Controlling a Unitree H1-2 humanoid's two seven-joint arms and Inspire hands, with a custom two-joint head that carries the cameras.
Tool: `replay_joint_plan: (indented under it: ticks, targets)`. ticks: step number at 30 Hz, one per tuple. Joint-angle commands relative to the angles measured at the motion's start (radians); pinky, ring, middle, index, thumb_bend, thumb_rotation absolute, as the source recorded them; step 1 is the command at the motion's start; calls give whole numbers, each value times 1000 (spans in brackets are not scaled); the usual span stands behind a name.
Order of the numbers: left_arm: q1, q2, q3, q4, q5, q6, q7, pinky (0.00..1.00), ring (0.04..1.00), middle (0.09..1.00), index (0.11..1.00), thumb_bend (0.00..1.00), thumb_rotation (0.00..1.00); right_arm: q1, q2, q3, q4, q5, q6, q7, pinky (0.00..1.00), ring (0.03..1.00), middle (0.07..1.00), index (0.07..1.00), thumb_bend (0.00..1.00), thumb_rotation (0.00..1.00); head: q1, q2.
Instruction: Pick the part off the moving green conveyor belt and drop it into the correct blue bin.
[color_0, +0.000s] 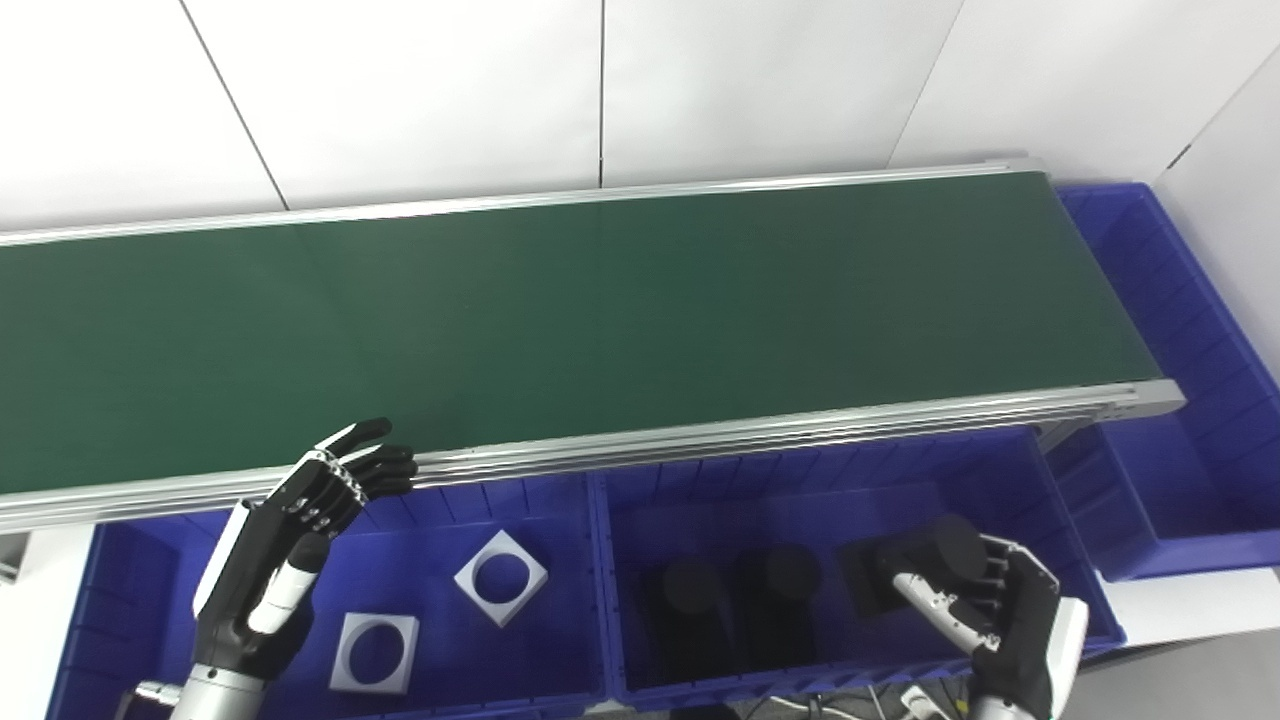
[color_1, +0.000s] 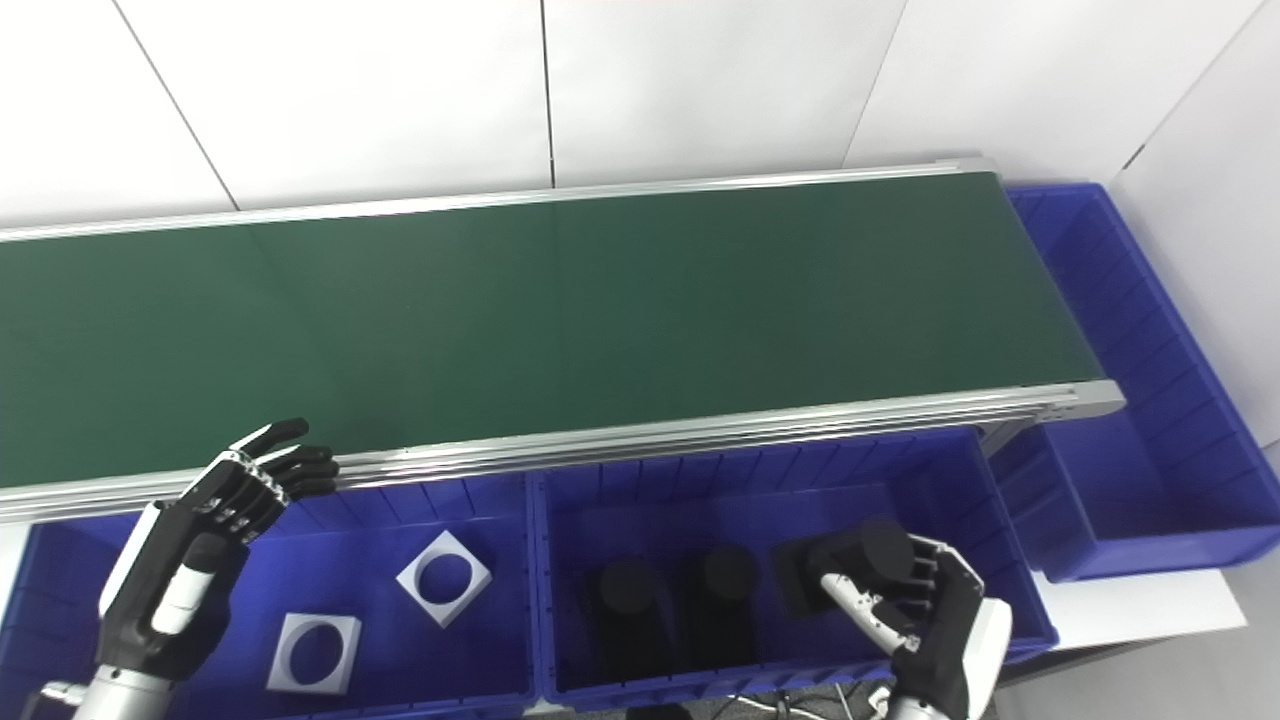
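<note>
Two robot hands are working: the right robot hand (color_0: 985, 600) is gripping a black part (color_0: 915, 565) at 5 o'clock above the middle blue bin (color_0: 800, 470), needing only release, while the left robot hand (color_0: 300, 520) is waiting open.

The green conveyor belt (color_0: 600, 310) runs across the scene from left to right between silver metal side rails (color_0: 760, 425), and its surface is bare along the whole visible length. Directly below its near rail stand two blue bins side by side. The left bin (color_0: 560, 590) holds two white square plates with round holes (color_0: 501, 577), lying flat on its floor and apart from each other. The right bin (color_0: 1050, 520) holds dark cylindrical parts (color_0: 690, 600). A third blue bin (color_0: 1190, 330) stands at the belt's right end, reaching along its end edge.
</note>
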Motion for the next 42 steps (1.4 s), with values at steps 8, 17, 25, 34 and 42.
replay_joint_plan:
  ticks: [8, 17, 25, 34, 42]
  targets:
    - [2, 1, 4, -45, -2, 9, 1, 711, 725, 742, 811, 815, 755, -14, -4, 9, 7, -5, -98, -38, 279, 365, 415, 510, 528, 0, 4, -4]
    - [2, -2, 4, -35, 4, 0, -2, 716, 729, 745, 815, 820, 759, 9, -41, 39, -24, 66, -108, 59, 685, 768, 814, 857, 822, 240, 5, -9]
    - [0, -5, 4, -26, 0, -4, -5, 716, 729, 745, 815, 819, 757, 17, -60, 61, -54, 90, -92, 96, 781, 881, 918, 981, 897, 322, 8, -11]
    - [-1, -11, 2, -17, 2, -12, -8, 719, 732, 747, 816, 821, 756, 21, -62, 65, -93, 88, -80, 107, 835, 896, 920, 985, 889, 336, 15, -18]
    - [-5, -18, -3, -7, 9, -22, -10, 716, 731, 748, 817, 811, 756, 36, -42, 88, -216, 88, -69, 129, 803, 868, 894, 937, 872, 320, 30, -28]
